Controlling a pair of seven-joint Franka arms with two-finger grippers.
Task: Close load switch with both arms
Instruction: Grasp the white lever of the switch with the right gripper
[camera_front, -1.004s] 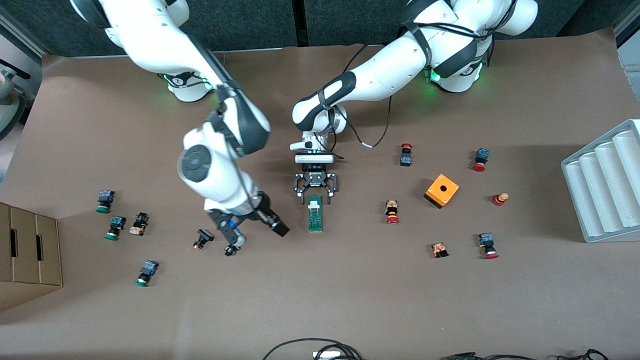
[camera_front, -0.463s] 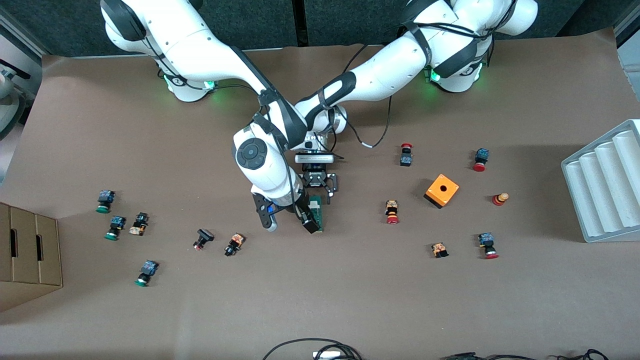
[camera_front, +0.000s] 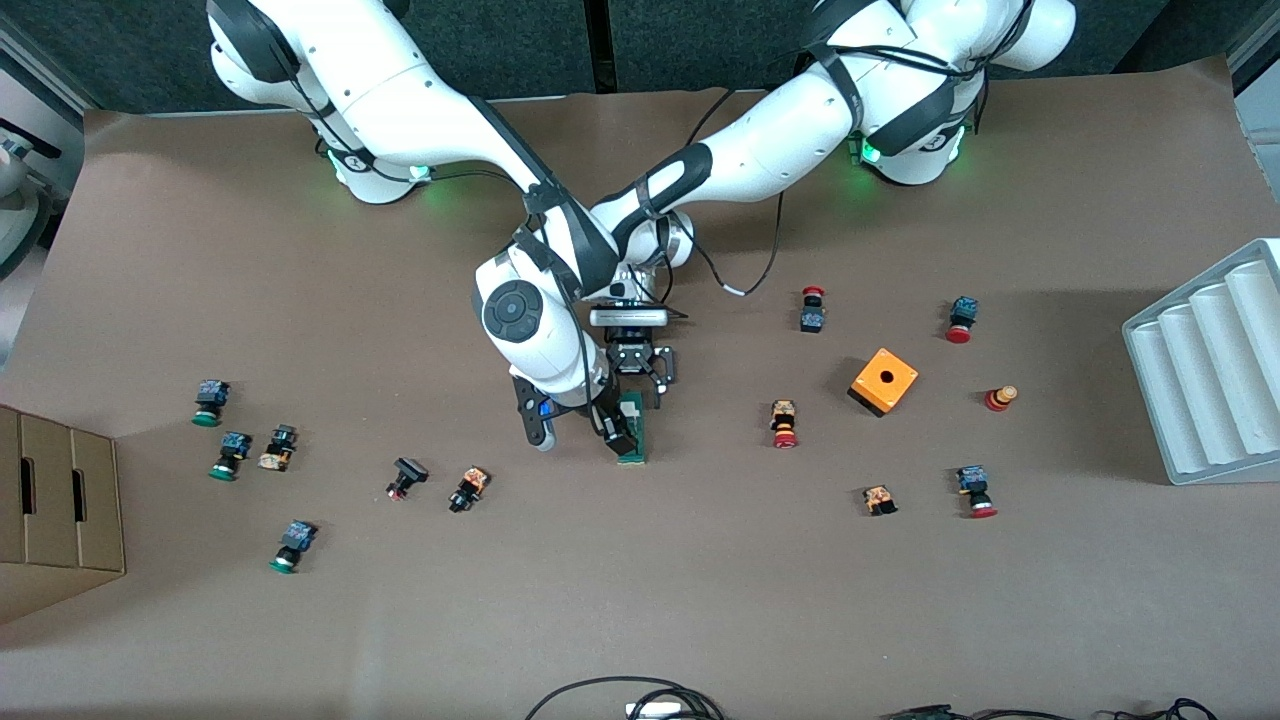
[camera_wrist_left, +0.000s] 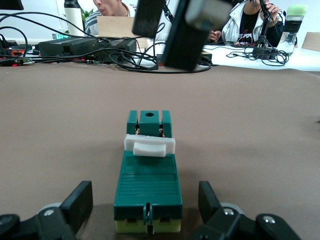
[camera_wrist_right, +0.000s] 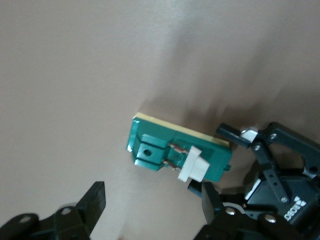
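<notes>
The load switch (camera_front: 638, 440) lies flat near the middle of the front view, a narrow rectangular block of dark green moulded plastic on a pale yellow base, its long axis running up and down the frame. Its top is finely ribbed (camera_wrist_left: 148, 180), and a smooth white lever piece (camera_wrist_left: 149, 146) sits crosswise, next to a raised green end with a round hole. The left gripper (camera_front: 632, 398) is low at the switch's upper end. Its black fingers (camera_wrist_left: 82, 200) are spread to either side of the block with a gap on each side, gripping nothing. The right gripper (camera_front: 580, 438) hangs with its jaws also wide apart and empty. One finger is over the switch's edge and the other over bare table toward the switch's lower end. The table (camera_front: 700, 580) is covered in matte brown paper. An orange cube with a round hole (camera_front: 884, 381) stands toward the left arm's end, among small red-capped push buttons (camera_front: 784, 423).
</notes>
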